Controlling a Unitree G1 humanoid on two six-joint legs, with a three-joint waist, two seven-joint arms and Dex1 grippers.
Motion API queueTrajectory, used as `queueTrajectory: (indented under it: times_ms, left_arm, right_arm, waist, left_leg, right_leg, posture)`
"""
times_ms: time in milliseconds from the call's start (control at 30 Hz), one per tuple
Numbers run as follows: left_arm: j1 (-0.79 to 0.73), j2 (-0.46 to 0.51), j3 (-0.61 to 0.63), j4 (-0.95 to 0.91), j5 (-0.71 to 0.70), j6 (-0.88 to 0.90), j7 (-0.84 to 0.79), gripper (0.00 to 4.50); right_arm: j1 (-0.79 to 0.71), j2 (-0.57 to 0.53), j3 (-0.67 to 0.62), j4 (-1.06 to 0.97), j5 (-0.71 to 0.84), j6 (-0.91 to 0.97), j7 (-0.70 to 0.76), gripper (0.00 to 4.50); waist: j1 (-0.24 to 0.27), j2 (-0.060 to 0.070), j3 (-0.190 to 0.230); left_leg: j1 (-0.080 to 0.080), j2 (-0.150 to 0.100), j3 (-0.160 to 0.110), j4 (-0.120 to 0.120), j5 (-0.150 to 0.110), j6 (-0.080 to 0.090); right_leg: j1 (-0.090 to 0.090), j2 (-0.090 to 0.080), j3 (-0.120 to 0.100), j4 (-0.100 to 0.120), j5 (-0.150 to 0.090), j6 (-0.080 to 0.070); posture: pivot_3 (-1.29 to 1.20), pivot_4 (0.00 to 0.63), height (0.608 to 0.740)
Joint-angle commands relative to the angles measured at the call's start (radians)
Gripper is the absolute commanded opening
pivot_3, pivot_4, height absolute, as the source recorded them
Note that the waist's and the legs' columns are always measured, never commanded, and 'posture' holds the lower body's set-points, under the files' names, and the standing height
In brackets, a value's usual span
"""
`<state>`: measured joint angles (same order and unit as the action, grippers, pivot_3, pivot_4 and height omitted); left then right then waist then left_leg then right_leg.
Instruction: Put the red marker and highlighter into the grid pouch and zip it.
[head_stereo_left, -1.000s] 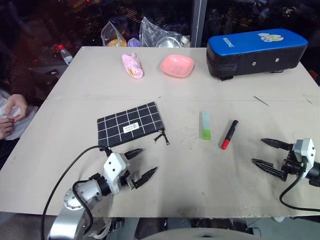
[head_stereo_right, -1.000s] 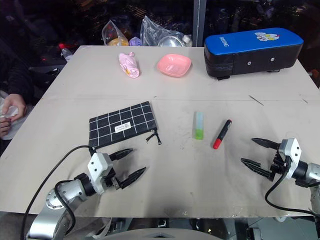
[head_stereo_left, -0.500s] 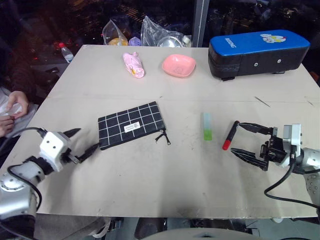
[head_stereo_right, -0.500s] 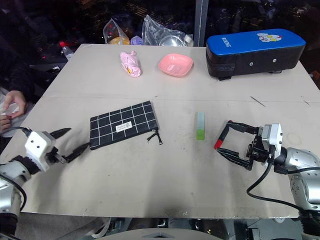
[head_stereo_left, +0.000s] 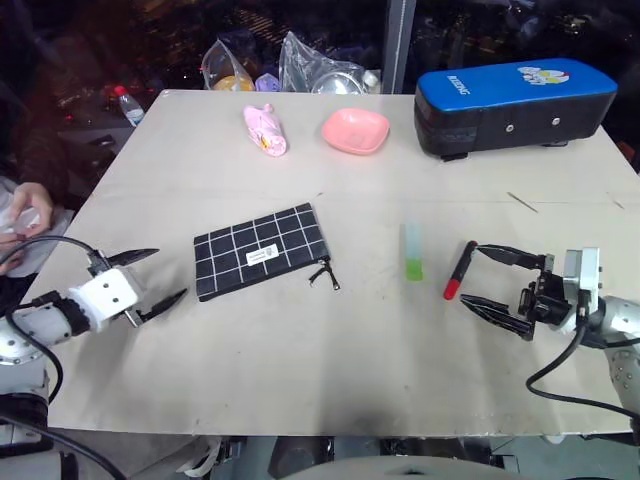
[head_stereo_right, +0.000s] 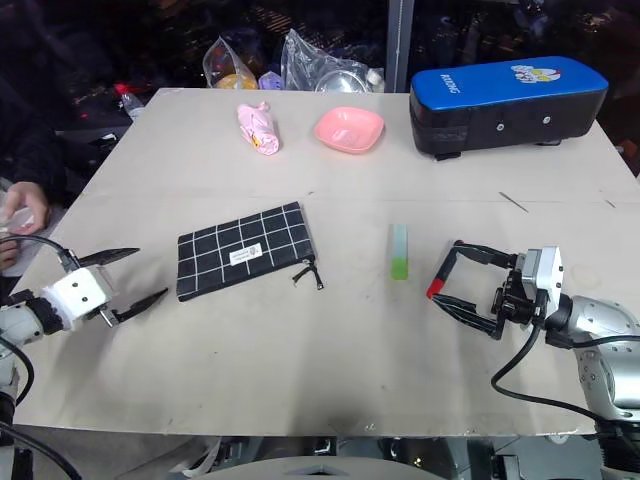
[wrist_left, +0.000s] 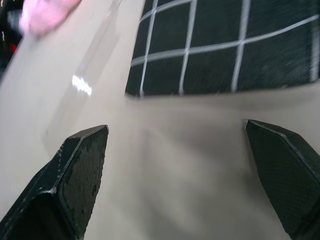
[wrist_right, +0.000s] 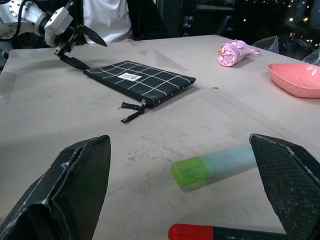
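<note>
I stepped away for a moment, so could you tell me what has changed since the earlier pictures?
The left gripper swung out from below the grid pouch to its left end, open. The right gripper moved in to straddle the red marker, open, nothing held. The pouch, marker and highlighter lie unmoved.

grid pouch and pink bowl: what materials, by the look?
Grid pouch: looks like matte woven fabric, black with white grid lines; the weave shows in the left wrist view, and it lies flat and limp. Pink bowl: probably plastic or silicone; smooth, uniform colour with a soft sheen and rounded rim. Ceramic cannot be ruled out.
</note>
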<state>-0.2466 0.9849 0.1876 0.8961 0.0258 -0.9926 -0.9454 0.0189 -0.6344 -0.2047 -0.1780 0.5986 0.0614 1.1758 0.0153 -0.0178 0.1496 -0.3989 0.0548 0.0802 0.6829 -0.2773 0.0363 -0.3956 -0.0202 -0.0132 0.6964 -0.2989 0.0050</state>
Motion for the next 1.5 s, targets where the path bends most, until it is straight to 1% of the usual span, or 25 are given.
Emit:
queueTrajectory:
  times_ms: [33,200,300,367,500,633,867,1100,1167,1200,1233,1300,1333,1400,1433,1467,1500]
  left_arm:
    - [-0.052,0.022,-0.076,0.029,0.134,-0.152,0.078,4.47]
    - [-0.134,0.014,-0.136,0.058,0.266,-0.24,0.216,4.47]
    - [-0.17,-0.001,-0.173,0.073,0.307,-0.267,0.286,4.47]
    - [-0.184,-0.01,-0.194,0.076,0.309,-0.279,0.316,4.47]
    - [-0.201,-0.048,-0.234,0.045,0.27,-0.308,0.34,4.47]
    - [-0.206,-0.091,-0.27,-0.016,0.251,-0.347,0.367,4.47]
    - [-0.232,-0.138,-0.287,-0.058,0.331,-0.321,0.46,4.47]
    - [-0.221,-0.198,-0.295,-0.148,0.417,-0.222,0.563,4.47]
    - [-0.209,-0.214,-0.295,-0.174,0.448,-0.161,0.601,3.97]
    - [-0.205,-0.217,-0.294,-0.179,0.458,-0.133,0.617,3.85]
    - [-0.201,-0.218,-0.295,-0.183,0.465,-0.115,0.629,3.51]
    - [-0.195,-0.22,-0.305,-0.192,0.487,-0.071,0.65,2.62]
    - [-0.192,-0.221,-0.311,-0.195,0.495,-0.053,0.661,2.03]
    - [-0.191,-0.221,-0.32,-0.198,0.512,-0.019,0.679,1.36]
    - [-0.192,-0.221,-0.323,-0.196,0.517,0.0,0.689,0.78]
    - [-0.194,-0.221,-0.327,-0.193,0.523,0.015,0.699,0.31]
    - [-0.196,-0.22,-0.331,-0.188,0.526,0.028,0.706,0.03]
  right_arm:
    - [0.008,0.003,-0.023,-0.039,0.015,-0.012,-0.013,4.5]
    - [0.014,0.01,-0.024,-0.052,0.017,-0.011,-0.026,4.5]
    - [0.018,0.009,-0.024,-0.058,0.017,-0.009,-0.031,4.5]
    - [0.02,0.007,-0.026,-0.059,0.016,-0.009,-0.032,4.5]
    - [0.025,0.005,-0.031,-0.059,0.014,-0.011,-0.035,4.5]
    - [0.028,0.01,-0.026,-0.057,0.005,-0.018,-0.041,4.5]
    - [0.028,0.02,-0.021,-0.057,-0.005,-0.03,-0.056,4.5]
    - [0.047,0.027,-0.025,-0.063,-0.011,-0.045,-0.069,4.5]
    - [0.054,0.029,-0.028,-0.062,-0.012,-0.052,-0.074,4.5]
    - [0.056,0.03,-0.028,-0.063,-0.014,-0.054,-0.076,4.5]
    - [0.057,0.031,-0.027,-0.063,-0.014,-0.056,-0.077,4.5]
    - [0.059,0.035,-0.023,-0.066,-0.016,-0.058,-0.082,4.5]
    - [0.059,0.036,-0.02,-0.067,-0.017,-0.059,-0.085,4.5]
    - [0.06,0.038,-0.016,-0.067,-0.019,-0.062,-0.088,4.5]
    - [0.06,0.039,-0.016,-0.067,-0.018,-0.062,-0.088,4.5]
    - [0.059,0.039,-0.017,-0.067,-0.018,-0.063,-0.088,4.5]
    - [0.059,0.04,-0.018,-0.066,-0.018,-0.064,-0.088,4.5]
  waist:
    - [0.0,0.0,0.0]
    - [0.0,0.001,0.0]
    - [0.0,0.001,-0.001]
    - [-0.001,0.001,0.0]
    - [-0.001,0.001,-0.001]
    - [-0.001,0.001,-0.001]
    - [-0.003,0.001,0.0]
    - [-0.003,0.001,0.0]
    - [-0.003,0.001,0.0]
    - [-0.003,0.001,0.0]
    - [-0.003,0.001,0.0]
    - [-0.005,0.001,0.0]
    - [-0.005,0.001,0.0]
    - [-0.003,0.002,-0.001]
    - [-0.002,0.002,-0.002]
    - [0.0,0.003,-0.002]
    - [0.0,0.005,-0.003]
  left_leg:
    - [0.0,0.0,0.0,0.0,0.0,0.0]
    - [0.0,0.0,0.001,0.0,0.0,0.0]
    - [0.0,0.0,0.001,0.0,0.0,0.0]
    - [0.0,0.0,0.001,0.0,0.0,0.0]
    - [0.0,0.0,0.001,0.0,0.0,0.0]
    - [0.0,0.0,0.001,0.0,0.0,0.0]
    - [0.0,0.0,0.001,0.001,0.0,0.0]
    - [0.0,0.0,0.001,0.001,0.0,0.0]
    - [0.0,0.0,0.001,0.001,0.0,0.0]
    - [0.0,0.0,0.001,0.001,0.0,0.0]
    - [0.0,0.0,0.001,0.001,0.0,0.0]
    - [0.0,0.0,0.001,0.001,0.0,0.0]
    - [0.0,0.0,0.001,0.001,0.0,0.0]
    - [0.0,0.0,0.001,0.001,0.0,0.0]
    - [0.001,0.0,0.001,0.001,0.0,0.0]
    - [0.001,0.0,0.001,0.001,0.0,0.0]
    - [0.002,0.0,0.001,0.002,0.0,0.0]
  right_leg:
    - [0.0,0.0,0.0,0.0,0.0,0.0]
    - [0.0,0.0,0.0,0.001,0.0,0.0]
    - [0.0,0.0,0.0,0.001,0.0,0.001]
    - [0.0,0.0,0.0,0.001,0.0,0.001]
    - [0.0,0.0,0.0,0.001,0.0,0.001]
    - [0.0,0.0,0.0,0.001,0.0,0.001]
    - [0.0,0.001,0.0,0.002,0.0,0.001]
    - [0.0,0.001,0.0,0.001,0.0,0.001]
    - [0.0,0.001,0.0,0.002,0.0,0.001]
    - [0.0,0.001,0.001,0.002,0.0,0.001]
    - [0.0,0.001,0.001,0.002,0.0,0.001]
    - [0.0,0.001,0.001,0.002,0.0,0.001]
    - [0.0,0.002,0.001,0.002,0.0,0.001]
    - [0.0,0.002,0.001,0.002,0.0,0.001]
    - [0.0,0.001,0.001,0.002,0.0,0.001]
    - [0.0,0.001,0.001,0.003,0.0,0.001]
    - [0.0,0.001,0.001,0.003,0.0,0.001]
  posture:
    - [0.0,0.15,0.716]
    - [0.0,0.15,0.716]
    - [0.0,0.15,0.716]
    - [0.0,0.15,0.716]
    - [0.0,0.15,0.716]
    - [0.0,0.15,0.716]
    - [0.0,0.15,0.716]
    - [0.0,0.15,0.716]
    - [0.0,0.15,0.716]
    - [0.0,0.15,0.716]
    - [0.0,0.15,0.716]
    - [0.0,0.15,0.716]
    - [0.0,0.15,0.716]
    - [0.0,0.15,0.716]
    - [0.0,0.15,0.716]
    - [0.0,0.15,0.716]
    - [0.0,0.15,0.716]
